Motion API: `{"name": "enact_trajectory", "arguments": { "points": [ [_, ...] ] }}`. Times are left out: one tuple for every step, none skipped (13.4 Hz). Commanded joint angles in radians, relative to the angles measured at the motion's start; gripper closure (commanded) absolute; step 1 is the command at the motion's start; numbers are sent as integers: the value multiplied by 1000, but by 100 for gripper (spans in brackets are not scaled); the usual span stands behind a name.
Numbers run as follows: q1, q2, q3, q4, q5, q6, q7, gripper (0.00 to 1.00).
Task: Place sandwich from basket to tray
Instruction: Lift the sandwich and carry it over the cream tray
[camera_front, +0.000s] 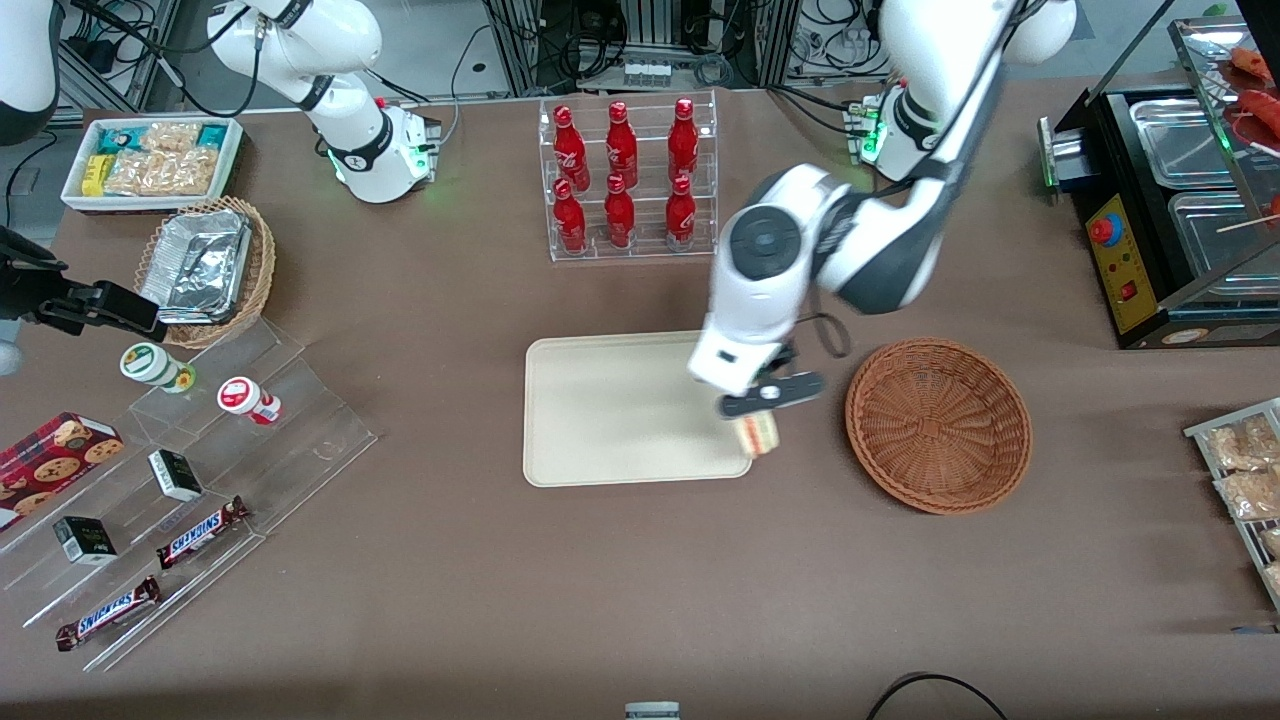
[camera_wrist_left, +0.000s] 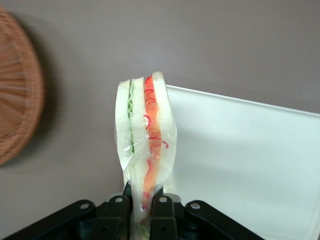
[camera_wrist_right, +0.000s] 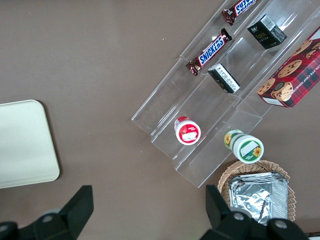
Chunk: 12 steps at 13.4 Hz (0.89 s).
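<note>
The sandwich (camera_wrist_left: 145, 145), a clear-wrapped wedge of pale bread with green and red-orange filling showing along its cut edge, is pinched at one end between the two black jaws of the gripper (camera_wrist_left: 142, 212), which are clenched on it, one finger on each bread face, so that the rest of the wedge sticks straight out past the fingertips (camera_wrist_left: 162, 210). In the front view the sandwich (camera_front: 759, 433) hangs just below the gripper (camera_front: 765, 405) at the corner of the tray (camera_front: 600, 420) that lies nearest the basket and nearer the front camera; it sits over the tray's rounded rim there, partly over cream tray surface and partly over brown worktop (whether it touches the tray cannot be told). The wrist view agrees: the tray's edge (camera_wrist_left: 240, 160) runs right beside the wedge, with bare worktop (camera_wrist_left: 200, 40) around it. The reddish-brown wicker basket (camera_front: 938, 425) stands on the worktop near the tray, toward the working arm's end, apart from the sandwich and with nothing in it. Farther from the front camera than the tray, a clear rack of red bottles (camera_front: 625, 175) stands upright. Toward the parked arm's end lie a clear stepped display (camera_front: 200, 480) carrying Snickers bars (camera_front: 203, 532) and a lighter wicker basket holding foil containers (camera_front: 205, 268).
</note>
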Motion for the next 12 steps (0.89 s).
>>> {"name": "enact_trajectory", "arguments": {
  "points": [
    [-40, 109, -23, 104, -1, 83, 8, 100],
    [-43, 134, -42, 104, 4, 136, 12, 100],
    [-60, 149, -49, 104, 10, 166, 14, 100],
    [-72, 166, -51, 104, 11, 175, 23, 100],
    [-79, 178, -53, 105, 12, 181, 55, 100],
    [-98, 194, -51, 104, 12, 191, 70, 100],
    [-108, 207, -51, 104, 13, 200, 72, 100],
    [-108, 220, -51, 104, 13, 209, 80, 100],
    [-108, 224, -51, 102, 12, 227, 118, 100],
    [-108, 230, -51, 100, 10, 234, 161, 100],
    [-109, 237, -51, 100, 8, 234, 167, 100],
    [-112, 244, -51, 99, 10, 234, 164, 100]
  ]
}}
